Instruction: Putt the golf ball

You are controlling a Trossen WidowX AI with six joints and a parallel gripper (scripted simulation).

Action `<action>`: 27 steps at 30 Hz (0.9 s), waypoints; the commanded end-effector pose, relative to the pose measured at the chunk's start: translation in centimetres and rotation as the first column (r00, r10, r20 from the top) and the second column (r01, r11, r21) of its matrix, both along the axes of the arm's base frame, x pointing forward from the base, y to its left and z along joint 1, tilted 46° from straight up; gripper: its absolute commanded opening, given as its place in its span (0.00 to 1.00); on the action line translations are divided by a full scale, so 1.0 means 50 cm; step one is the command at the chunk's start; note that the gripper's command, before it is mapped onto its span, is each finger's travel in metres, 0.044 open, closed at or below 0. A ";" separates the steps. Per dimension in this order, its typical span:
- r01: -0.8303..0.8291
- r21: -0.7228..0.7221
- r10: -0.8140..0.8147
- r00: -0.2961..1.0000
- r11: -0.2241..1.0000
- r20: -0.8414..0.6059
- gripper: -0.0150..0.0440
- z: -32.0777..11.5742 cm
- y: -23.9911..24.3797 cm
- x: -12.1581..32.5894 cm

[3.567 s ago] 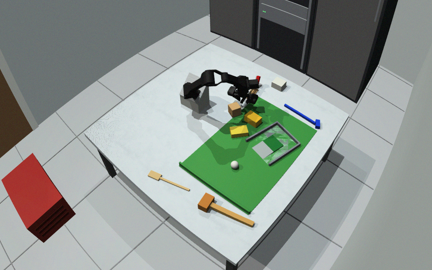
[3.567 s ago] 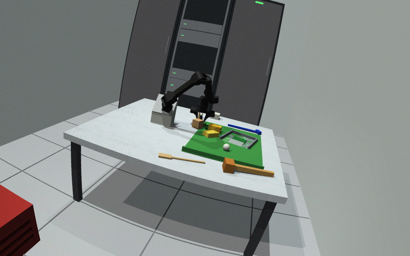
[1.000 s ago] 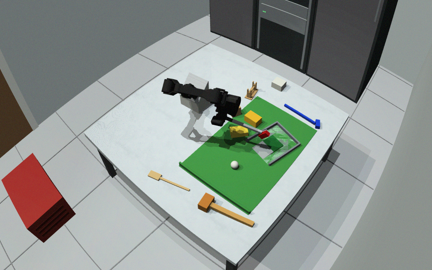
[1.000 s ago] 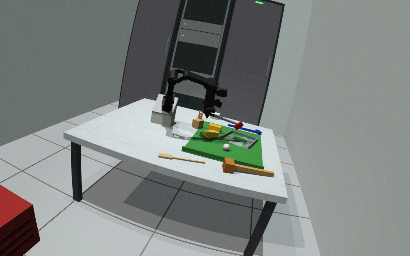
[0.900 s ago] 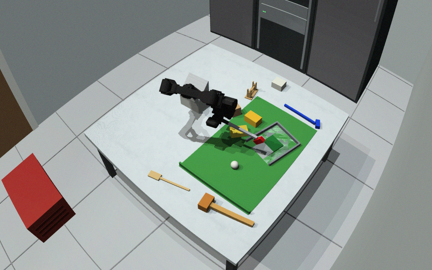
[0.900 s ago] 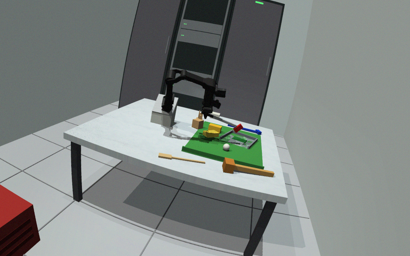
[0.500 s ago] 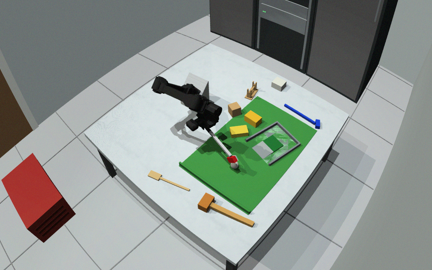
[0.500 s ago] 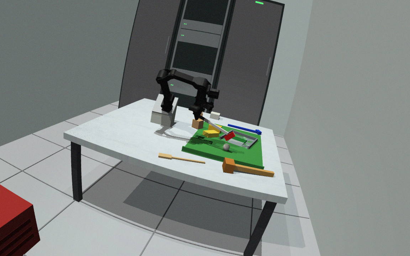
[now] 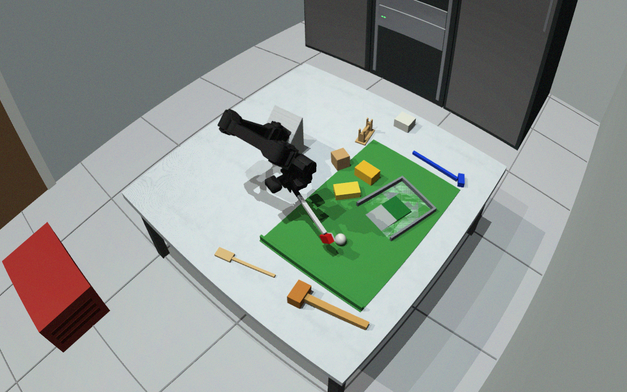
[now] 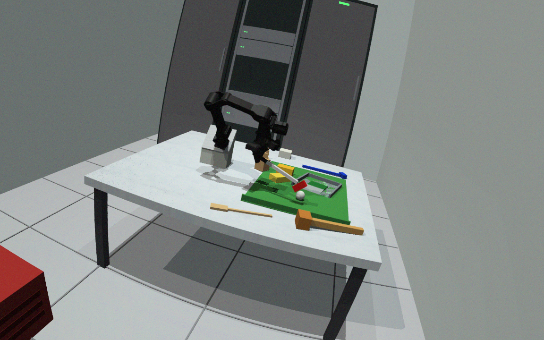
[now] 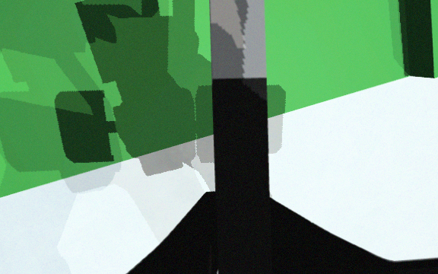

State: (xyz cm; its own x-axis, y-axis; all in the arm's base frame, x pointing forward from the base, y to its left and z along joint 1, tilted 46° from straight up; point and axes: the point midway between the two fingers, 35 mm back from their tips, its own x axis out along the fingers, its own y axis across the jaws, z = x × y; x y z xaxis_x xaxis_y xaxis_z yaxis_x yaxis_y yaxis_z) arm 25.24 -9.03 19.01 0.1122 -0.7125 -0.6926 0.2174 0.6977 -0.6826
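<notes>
the claw (image 9: 295, 187) is clamped on the dark grip end of the red putter (image 9: 313, 218), and the wrist view shows that black handle running straight out from between the jaws, turning to grey shaft (image 11: 238, 38) over the green mat (image 9: 383, 263). the putter's long axis slants down and away from the claw, ending in the red head (image 9: 326, 238) low over the mat.

the golf ball (image 9: 340, 238) sits on the mat just beside that head, on its far side from the tabletop's (image 9: 198, 195) bare left part; whether head and ball touch is hard to tell from the top view, and the exterior view puts the head (image 10: 300, 185) a little above the ball (image 10: 300, 194).

what matters next: the ramp (image 9: 383, 214) and raised green (image 9: 397, 206), fenced by a grey wall (image 9: 420, 195), lie beyond the ball, up and to the right in the top view. the head stands behind the ball roughly opposite that target, so a push along that line looks the likely stroke. two yellow blocks (image 9: 355, 181) sit off to the side of this line.
</notes>
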 end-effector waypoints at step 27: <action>-0.001 -0.007 0.001 1.000 1.000 0.006 0.25 -0.068 -0.077 0.010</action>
State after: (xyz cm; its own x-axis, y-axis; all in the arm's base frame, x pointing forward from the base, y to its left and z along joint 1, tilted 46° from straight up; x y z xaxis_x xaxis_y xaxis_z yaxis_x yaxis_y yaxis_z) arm 25.62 -12.58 15.94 0.1123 -0.7196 -0.6852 0.2229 0.6902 -0.6884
